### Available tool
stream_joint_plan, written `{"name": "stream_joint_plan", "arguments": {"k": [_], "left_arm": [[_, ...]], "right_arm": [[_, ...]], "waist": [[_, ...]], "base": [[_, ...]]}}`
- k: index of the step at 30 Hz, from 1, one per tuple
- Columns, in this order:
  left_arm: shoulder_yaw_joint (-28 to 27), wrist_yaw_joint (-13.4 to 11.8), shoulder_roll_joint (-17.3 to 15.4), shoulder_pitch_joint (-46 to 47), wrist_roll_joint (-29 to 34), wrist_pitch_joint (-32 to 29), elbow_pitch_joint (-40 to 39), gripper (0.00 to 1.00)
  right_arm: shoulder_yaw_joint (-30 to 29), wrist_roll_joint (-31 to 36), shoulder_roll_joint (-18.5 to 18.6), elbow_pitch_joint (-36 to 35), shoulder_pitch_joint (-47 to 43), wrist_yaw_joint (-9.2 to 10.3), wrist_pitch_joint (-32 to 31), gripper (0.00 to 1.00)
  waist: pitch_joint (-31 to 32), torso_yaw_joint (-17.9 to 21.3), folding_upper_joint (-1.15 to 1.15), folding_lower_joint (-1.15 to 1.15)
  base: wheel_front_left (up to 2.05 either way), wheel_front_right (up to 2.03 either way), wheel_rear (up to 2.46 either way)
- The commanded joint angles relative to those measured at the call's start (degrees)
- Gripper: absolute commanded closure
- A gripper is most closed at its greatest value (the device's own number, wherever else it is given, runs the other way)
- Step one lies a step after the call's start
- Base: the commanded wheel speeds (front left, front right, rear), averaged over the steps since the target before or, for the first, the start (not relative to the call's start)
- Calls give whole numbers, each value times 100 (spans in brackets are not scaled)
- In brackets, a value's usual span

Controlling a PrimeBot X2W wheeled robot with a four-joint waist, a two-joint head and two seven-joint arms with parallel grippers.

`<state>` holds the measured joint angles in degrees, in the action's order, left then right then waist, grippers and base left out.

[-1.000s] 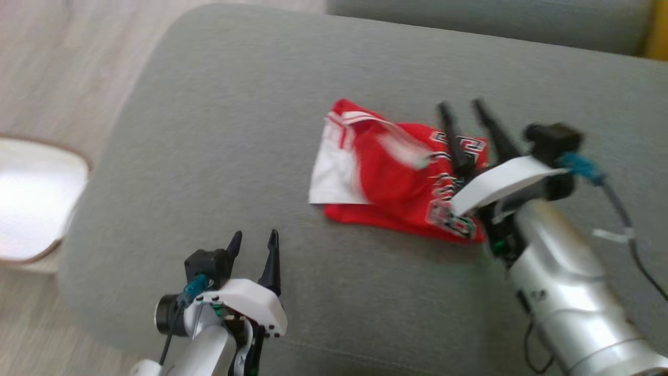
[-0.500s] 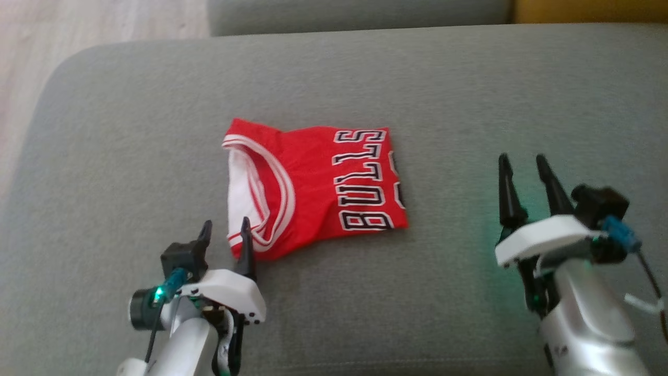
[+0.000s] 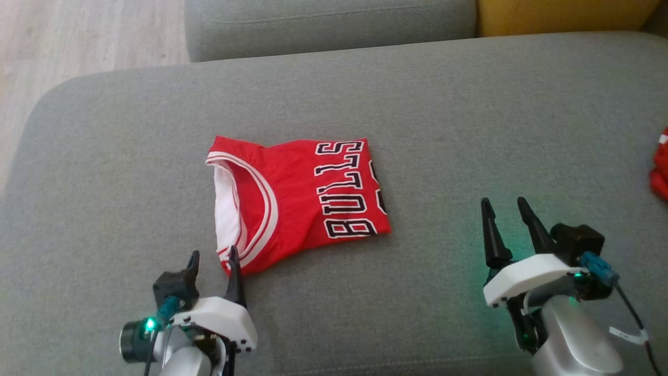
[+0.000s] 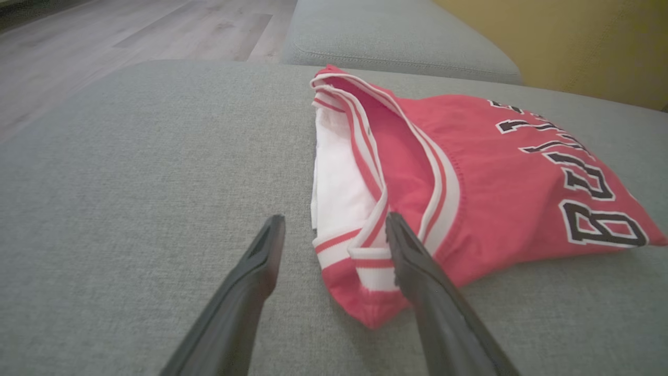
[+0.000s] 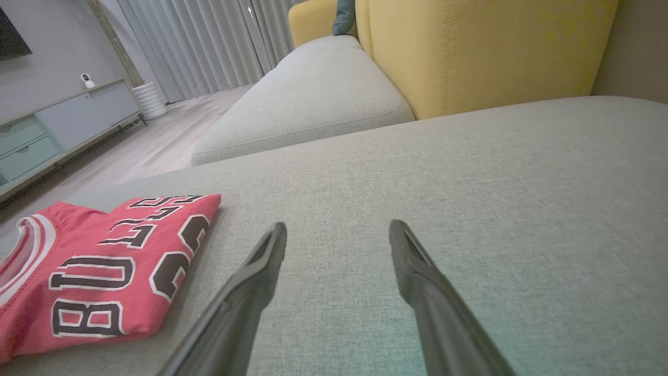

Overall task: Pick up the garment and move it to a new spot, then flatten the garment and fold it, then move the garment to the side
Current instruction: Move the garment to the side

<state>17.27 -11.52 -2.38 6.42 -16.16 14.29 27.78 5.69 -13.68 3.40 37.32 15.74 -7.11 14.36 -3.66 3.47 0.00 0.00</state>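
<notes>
The garment [image 3: 297, 198] is a red jersey with white trim and black "BULLS" lettering, lying folded on the grey sofa cushion [image 3: 469, 130]. My left gripper [image 3: 213, 257] stands open just in front of the jersey's near left corner; in the left wrist view the garment [image 4: 469, 177] lies right ahead of that gripper [image 4: 334, 222], whose right fingertip overlaps the hem. My right gripper [image 3: 503, 206] is open and empty, off to the right of the jersey. In the right wrist view the garment [image 5: 104, 266] lies to the left of the open gripper [image 5: 336, 230].
Another red cloth [image 3: 660, 172] peeks in at the right edge of the cushion. A second grey cushion [image 3: 323, 26] and a yellow cushion [image 3: 563, 15] lie behind. Wooden floor [image 3: 78, 36] drops off beyond the cushion's left edge.
The head camera swung, shifting the whole view. My right arm drew back off the jersey to the lower right. The jersey now lies flat and folded, and a red cloth shows at the right edge.
</notes>
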Motion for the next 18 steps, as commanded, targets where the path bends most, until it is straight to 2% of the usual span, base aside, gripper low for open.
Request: {"name": "stream_joint_plan", "arguments": {"k": [1, 10, 14, 18], "left_arm": [[-178, 27, -50, 187, 89, 71, -190, 0], [71, 80, -50, 361, 21, 71, -276, 0], [238, 101, -50, 460, 0, 71, -279, 0], [384, 92, -50, 536, -53, 71, -303, 0]], "right_arm": [[213, -64, -50, -153, 137, -37, 63, 0], [833, -457, -51, 124, 556, -37, 63, 0], [1142, -649, -51, 517, 1048, -37, 63, 0], [1196, -687, -52, 1093, 1503, -37, 53, 0]], "waist": [[4, -69, 0, 0], [-351, -572, 0, 0], [-552, -947, 0, 0], [-701, -1314, 0, 0]], "base": [[0, 0, 0], [0, 0, 0], [0, 0, 0], [0, 0, 0]]}}
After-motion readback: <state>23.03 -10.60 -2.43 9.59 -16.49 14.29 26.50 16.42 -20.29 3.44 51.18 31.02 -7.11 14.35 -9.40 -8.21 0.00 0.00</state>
